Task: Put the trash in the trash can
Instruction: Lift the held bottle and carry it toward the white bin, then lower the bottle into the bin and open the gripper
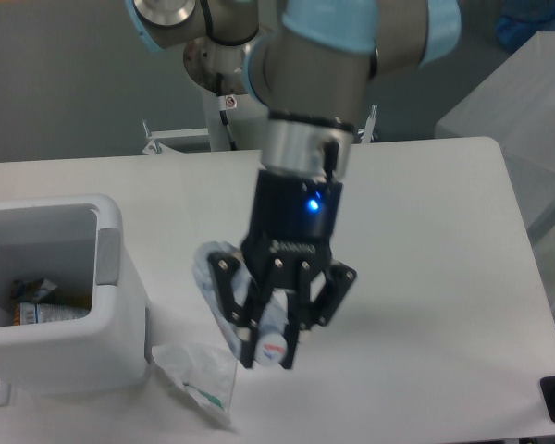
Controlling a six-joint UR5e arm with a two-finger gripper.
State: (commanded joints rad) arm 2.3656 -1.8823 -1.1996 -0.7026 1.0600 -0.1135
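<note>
While the black two-finger gripper [270,347] clenches the long crushed clear plastic bottle with a bluish tint [224,298], the bottle hangs above the white table [425,277].

The fingers close on the bottle's capped end, and its other end sticks out up and to the left of the gripper. The crumpled white wrapper with green marks [200,377] lies near the table's front edge, just beside the white boxy plastic trash can with rounded corners and a grey side panel [69,287], which stands at the table's left edge with packets inside.
</note>
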